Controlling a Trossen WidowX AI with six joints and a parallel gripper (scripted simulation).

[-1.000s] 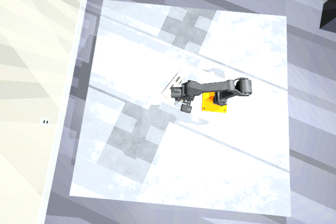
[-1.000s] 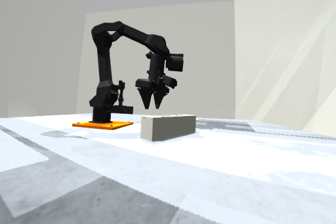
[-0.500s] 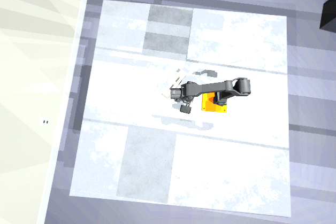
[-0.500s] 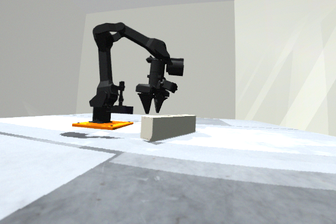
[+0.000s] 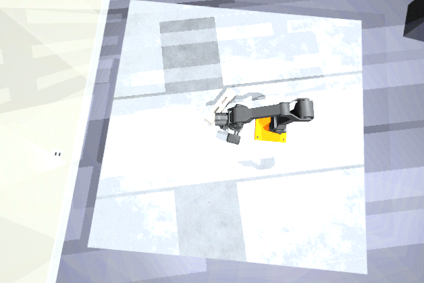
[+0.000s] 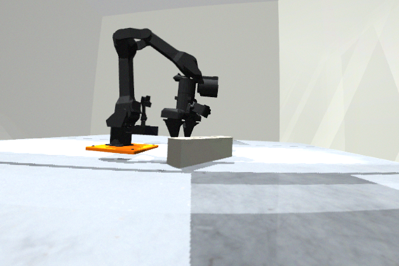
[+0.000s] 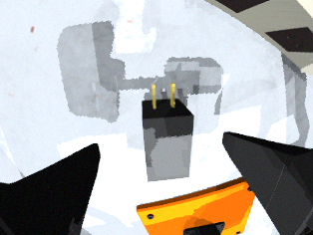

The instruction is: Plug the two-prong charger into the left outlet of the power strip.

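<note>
A dark two-prong charger [image 7: 168, 149] lies in the lower middle of the wrist view, its two brass prongs pointing to the top of that view; the arm hides it in the top view, and it cannot be made out in the exterior view. My gripper [image 7: 163, 143] [image 6: 180, 134] is open and empty, pointing down, with one finger on each side of the charger in the wrist view. The fingertips look above the table. The beige power strip [image 5: 224, 101] [image 6: 202, 151] [image 7: 276, 19] lies diagonally beside the gripper, partly hidden by the arm in the top view. Its dark slots face up.
The arm's orange base plate [image 5: 262, 135] [image 6: 143, 149] [image 7: 171, 211] is near the charger, at the bottom of the wrist view. A black object [image 5: 415, 19] stands at the upper right of the top view. A small wall outlet [image 5: 57, 153] shows at the left.
</note>
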